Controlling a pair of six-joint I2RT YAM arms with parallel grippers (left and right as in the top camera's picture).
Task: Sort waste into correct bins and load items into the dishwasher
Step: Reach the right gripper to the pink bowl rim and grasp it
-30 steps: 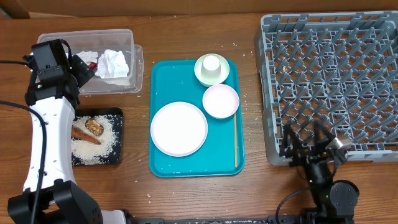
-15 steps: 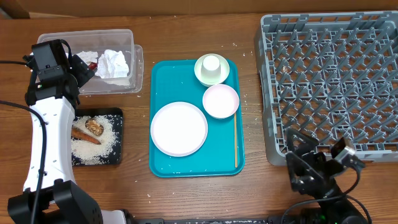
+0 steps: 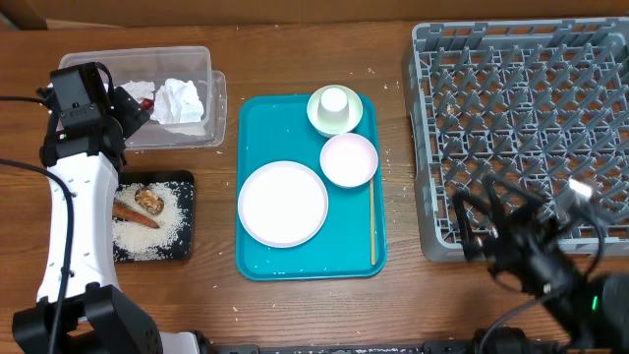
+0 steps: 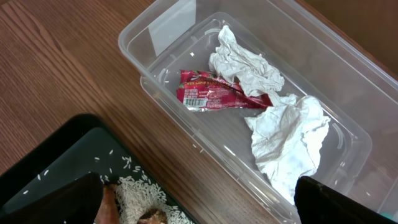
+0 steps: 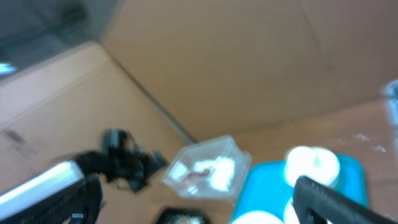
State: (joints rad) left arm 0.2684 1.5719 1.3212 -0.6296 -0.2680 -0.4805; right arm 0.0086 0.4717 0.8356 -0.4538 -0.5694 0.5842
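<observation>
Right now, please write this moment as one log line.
napkins, wrapper: in tub | dishes: on teal tray | left gripper: open | right gripper: open

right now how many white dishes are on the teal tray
4: large plate near left, small bowl mid right, second bowl at the far right corner, cup sitting in it. None look hidden.

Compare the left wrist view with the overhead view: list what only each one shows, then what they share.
Only the left wrist view: the red wrapper in full, with its printed white label. From overhead the arm hides most of it.
Only the overhead view: the teal tray with the plate, two bowls, the cup and the wooden stick, plus the dish rack.
Both: the clear tub holding the napkins, and the black tray with rice.
</observation>
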